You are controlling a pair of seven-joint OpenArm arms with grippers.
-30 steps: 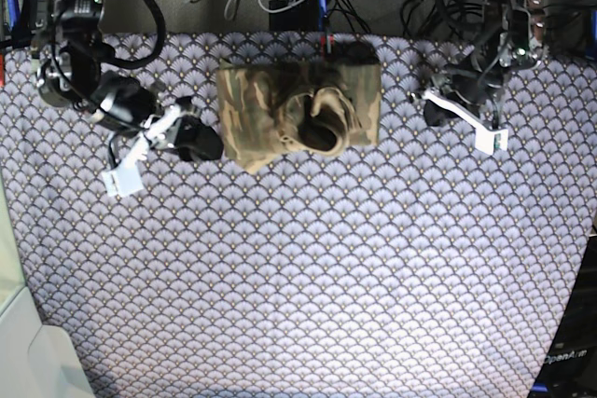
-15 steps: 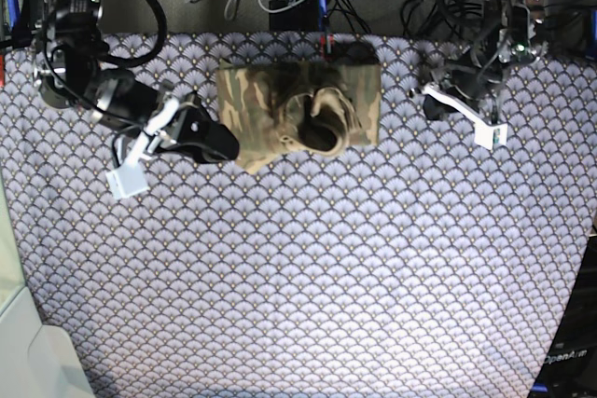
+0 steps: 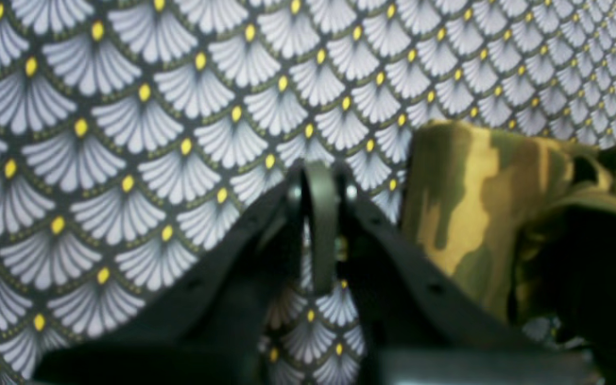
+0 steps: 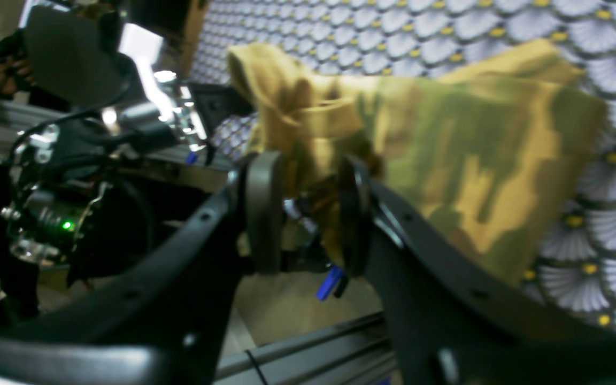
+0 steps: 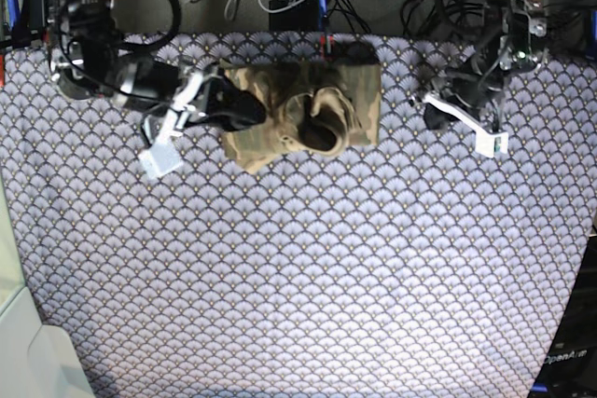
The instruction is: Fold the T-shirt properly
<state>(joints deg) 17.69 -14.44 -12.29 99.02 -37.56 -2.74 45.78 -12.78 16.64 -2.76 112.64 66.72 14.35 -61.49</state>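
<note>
Two arms: both are working over the tablecloth (image 5: 298,277), which is covering the whole table.
T-shirt (image 5: 298,104): it is lying bunched near the far edge, not flat.
Right gripper (image 5: 244,111): it is moving in from the side above the shirt's edge, with its fingers partly spread and no cloth between them.
Left gripper (image 3: 318,235): it is waiting just beside the shirt, pressed together and holding nothing.
Open room: lots of bare cloth is lying toward the near side for spreading.

T-shirt (image 4: 447,155) edge not yet between gripper (image 4: 308,214) jaws
</note>
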